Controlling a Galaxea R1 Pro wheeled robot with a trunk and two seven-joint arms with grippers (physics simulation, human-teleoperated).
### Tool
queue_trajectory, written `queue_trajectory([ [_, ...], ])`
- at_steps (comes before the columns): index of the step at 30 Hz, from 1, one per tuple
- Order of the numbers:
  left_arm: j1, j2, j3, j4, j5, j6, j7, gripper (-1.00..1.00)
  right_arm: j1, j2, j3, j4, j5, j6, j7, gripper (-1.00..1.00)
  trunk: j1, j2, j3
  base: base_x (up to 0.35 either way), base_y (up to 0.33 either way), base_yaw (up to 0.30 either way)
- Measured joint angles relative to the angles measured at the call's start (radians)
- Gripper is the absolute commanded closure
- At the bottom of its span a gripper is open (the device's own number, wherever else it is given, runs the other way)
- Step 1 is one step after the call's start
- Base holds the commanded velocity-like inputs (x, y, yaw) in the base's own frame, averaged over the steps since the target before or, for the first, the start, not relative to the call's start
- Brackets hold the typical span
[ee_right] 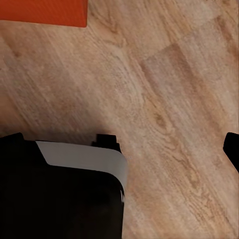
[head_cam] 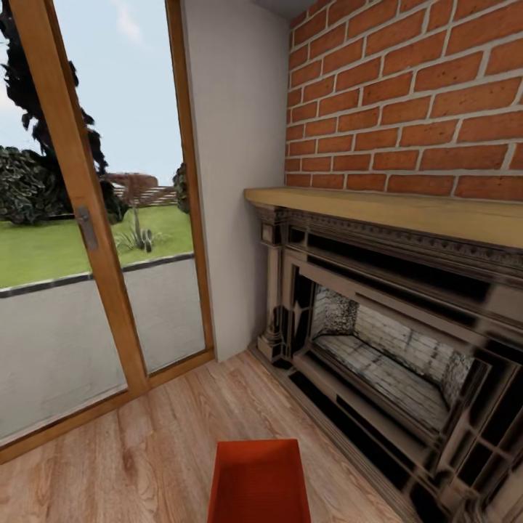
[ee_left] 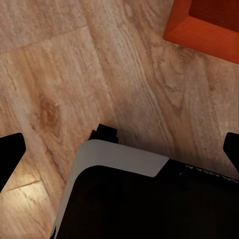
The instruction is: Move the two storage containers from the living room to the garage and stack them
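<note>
Early stage: one storage container [head_cam: 259,481] sits on the living room's plank floor [head_cam: 145,457] beside the fireplace [head_cam: 392,341], ungrasped; both pincers apparently spread, though only fingertips [ee_left: 11,154] show.

One orange-red storage container [head_cam: 259,481] sits upright on the light wood plank floor [head_cam: 145,450] of the living room, near the bottom centre of the head view, open top up, just left of the dark ornate fireplace [head_cam: 392,341].

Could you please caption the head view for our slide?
Orange-red plastic storage bin on light wood plank floor, beside ornate dark fireplace and glass patio door.
</note>
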Motion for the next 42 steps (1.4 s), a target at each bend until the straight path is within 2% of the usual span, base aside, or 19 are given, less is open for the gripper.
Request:
queue_trajectory([
  [17,0.000,0.000,0.000,0.000,0.000,0.000,0.000,-1.00,0.000,0.009,0.000,0.000,0.000,0.000,0.002,-1.00,0.000,0.000,-0.001,0.000,0.002,0.000],
  [42,0.000,-0.001,-0.001,0.000,-0.008,0.000,0.000,-1.00,0.000,0.001,0.000,0.000,0.000,0.000,0.007,-1.00,0.000,0.000,-0.039,0.000,0.000,0.000],
])
